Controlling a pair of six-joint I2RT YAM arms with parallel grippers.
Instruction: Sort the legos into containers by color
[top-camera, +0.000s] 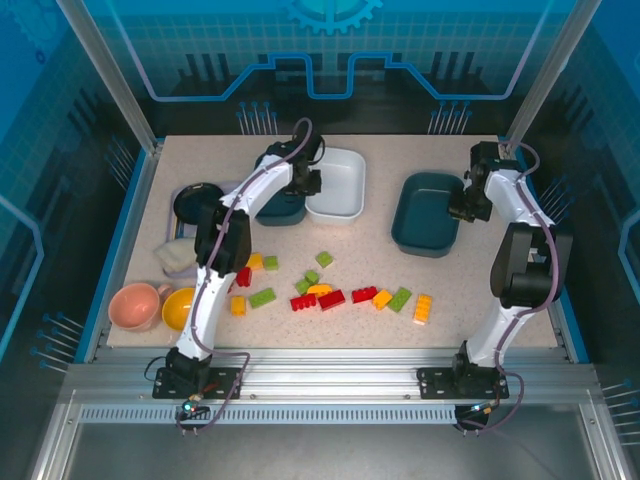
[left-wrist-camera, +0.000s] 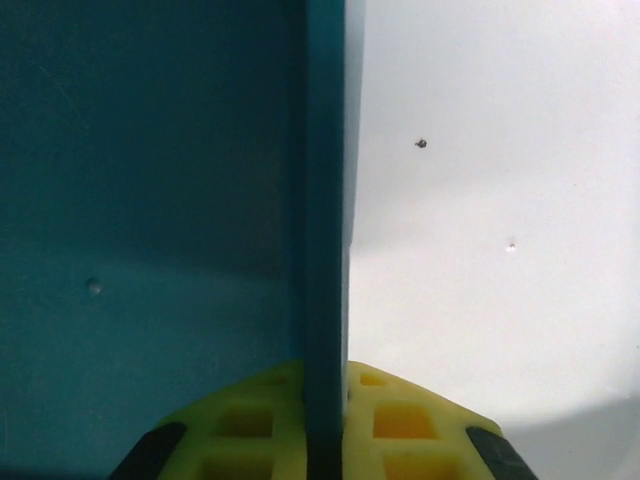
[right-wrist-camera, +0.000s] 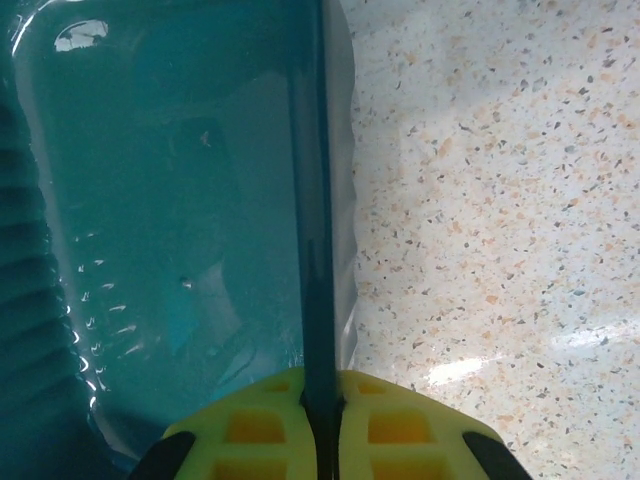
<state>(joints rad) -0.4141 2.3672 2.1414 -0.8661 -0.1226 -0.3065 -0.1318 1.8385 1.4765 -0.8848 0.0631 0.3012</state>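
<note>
While my left gripper (top-camera: 305, 185) and right gripper (top-camera: 463, 208) pinch dark teal plastic trays (top-camera: 281, 213) (top-camera: 425, 218), red, green and orange bricks (top-camera: 331, 298) sit lower-centre. Left's closer, imo.

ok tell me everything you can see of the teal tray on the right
The dark teal tray is a shallow rounded rectangle of glossy plastic with raised walls. It sits on the speckled table, right of centre, apart from the white tray. Its inside looks empty. The right gripper is shut on its right wall, one finger inside, one outside.
</note>
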